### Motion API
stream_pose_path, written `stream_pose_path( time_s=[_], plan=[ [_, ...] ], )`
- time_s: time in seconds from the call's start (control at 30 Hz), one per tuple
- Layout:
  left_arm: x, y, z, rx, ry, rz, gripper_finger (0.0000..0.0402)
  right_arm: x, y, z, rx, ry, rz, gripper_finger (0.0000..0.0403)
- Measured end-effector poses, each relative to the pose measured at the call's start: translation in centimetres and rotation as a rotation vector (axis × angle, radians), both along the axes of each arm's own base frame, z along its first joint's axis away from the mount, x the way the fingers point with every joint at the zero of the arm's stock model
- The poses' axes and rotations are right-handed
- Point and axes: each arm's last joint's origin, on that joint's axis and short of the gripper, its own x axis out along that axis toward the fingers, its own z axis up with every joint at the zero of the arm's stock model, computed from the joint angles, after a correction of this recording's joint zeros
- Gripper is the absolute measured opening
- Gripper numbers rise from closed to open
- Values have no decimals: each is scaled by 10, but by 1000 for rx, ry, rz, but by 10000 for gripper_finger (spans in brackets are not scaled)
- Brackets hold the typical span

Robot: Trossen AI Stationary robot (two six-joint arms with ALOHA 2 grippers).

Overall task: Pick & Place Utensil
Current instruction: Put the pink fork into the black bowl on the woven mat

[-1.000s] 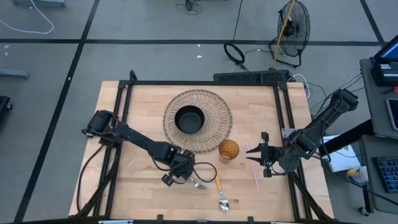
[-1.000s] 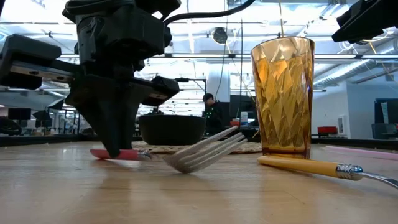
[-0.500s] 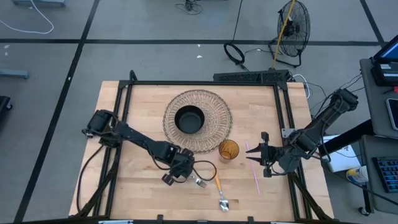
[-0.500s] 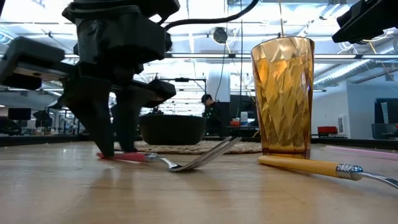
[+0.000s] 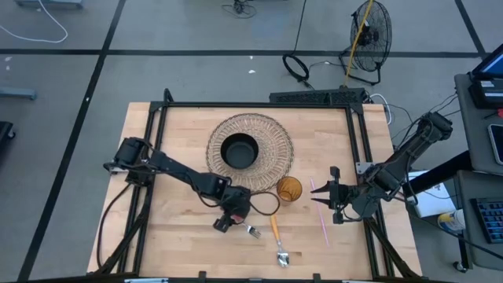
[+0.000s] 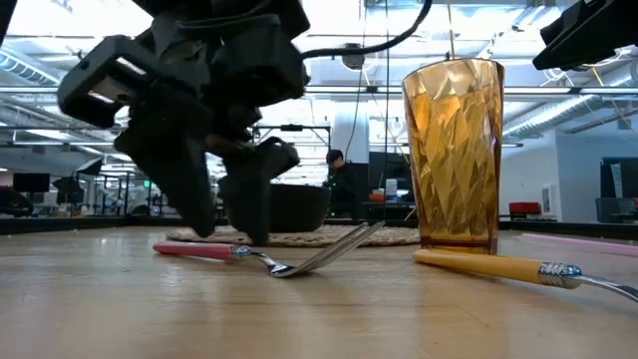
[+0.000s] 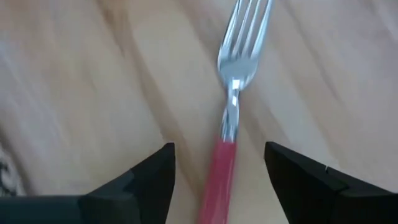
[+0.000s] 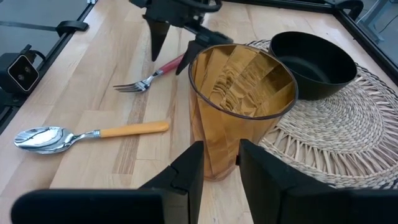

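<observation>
**Fork lies free between spread fingers**

The left gripper (image 6: 227, 224) stands wide open over the fork's red handle, fingers either side, not gripping. The fork (image 7: 229, 118) lies flat on the table (image 5: 173, 244), near the amber glass (image 6: 453, 150). The right gripper (image 5: 331, 196) waits beside the glass, fingers narrowly apart, empty. No writing is readable.

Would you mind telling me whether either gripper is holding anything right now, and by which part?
Nothing is held. The left gripper stands open astride the fork's red handle; the right gripper is empty beside the glass.
</observation>
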Motion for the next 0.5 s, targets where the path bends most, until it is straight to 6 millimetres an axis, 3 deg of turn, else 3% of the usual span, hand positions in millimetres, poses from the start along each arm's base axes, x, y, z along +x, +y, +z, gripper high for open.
stream_pose_path(
  time_s=[0.37, 0.5],
  plan=[
    [6, -15, -25, 20, -3, -27, 250, 0, 0, 0, -7, 4, 1, 89],
    [6, -17, -26, 69, -18, -30, 215, 0, 0, -1, -8, 4, -1, 89]
  ],
)
